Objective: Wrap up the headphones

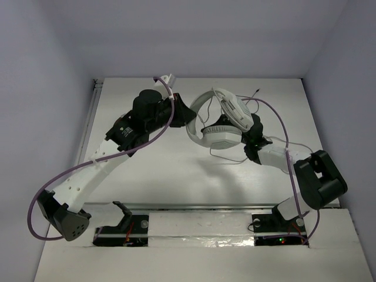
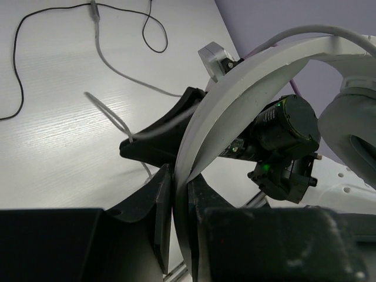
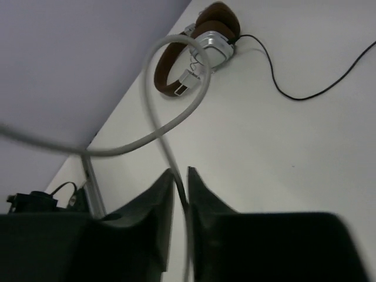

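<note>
The white headphones [image 1: 222, 138] are held up above the middle of the table, one ear cup low and the other [image 1: 238, 111] tilted above it. My left gripper [image 1: 187, 117] is shut on the broad white headband [image 2: 235, 100], which runs down between the jaws [image 2: 179, 188]. My right gripper [image 1: 251, 138] reaches in from the right behind the ear cups and is shut on the thin grey cable [image 3: 170, 126], which loops up in front of the jaws [image 3: 181, 176]. More grey cable lies slack on the table [image 2: 111, 114].
Smaller brown headphones [image 3: 200, 47] lie by the far wall with a thin black cable [image 3: 305, 94] trailing over the table; the black cable also shows in the left wrist view [image 2: 17, 76]. The right arm's wrist [image 2: 282, 135] is close behind the headband. Walls enclose the table.
</note>
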